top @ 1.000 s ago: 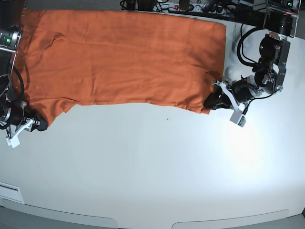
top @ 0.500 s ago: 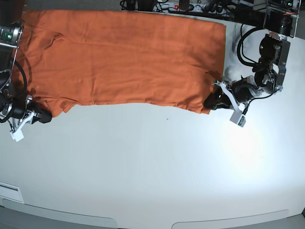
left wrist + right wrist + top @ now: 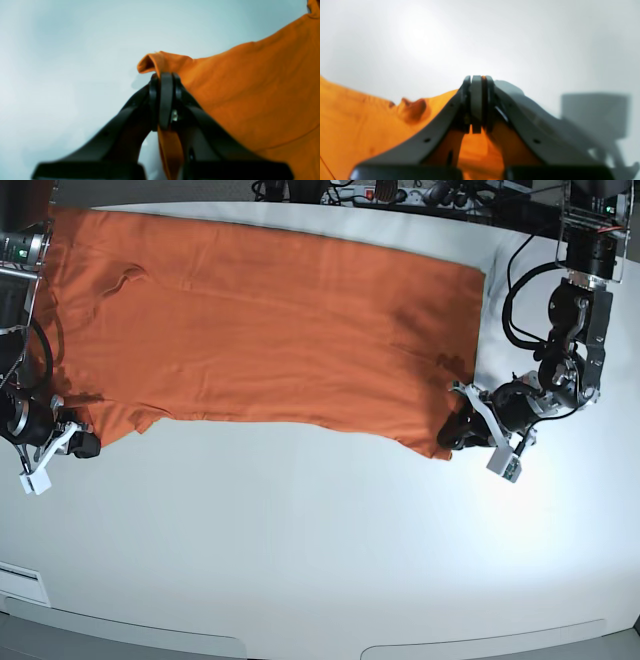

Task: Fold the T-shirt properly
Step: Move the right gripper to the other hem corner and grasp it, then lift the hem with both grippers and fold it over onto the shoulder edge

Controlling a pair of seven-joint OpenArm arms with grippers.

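Both my grippers, left (image 3: 462,430) and right (image 3: 82,444), clamp the T-shirt (image 3: 270,320); its near edge has slid toward frame bottom, starting the fold.

The T-shirt (image 3: 260,320) is thin, matt orange knit cloth, softly creased, and the corner beyond the left gripper (image 3: 163,100) curls limply. Both that and the right gripper (image 3: 476,105) look like smooth black plastic with a dull sheen. Beneath them the table (image 3: 320,550) is smooth, pale and faintly glossy.
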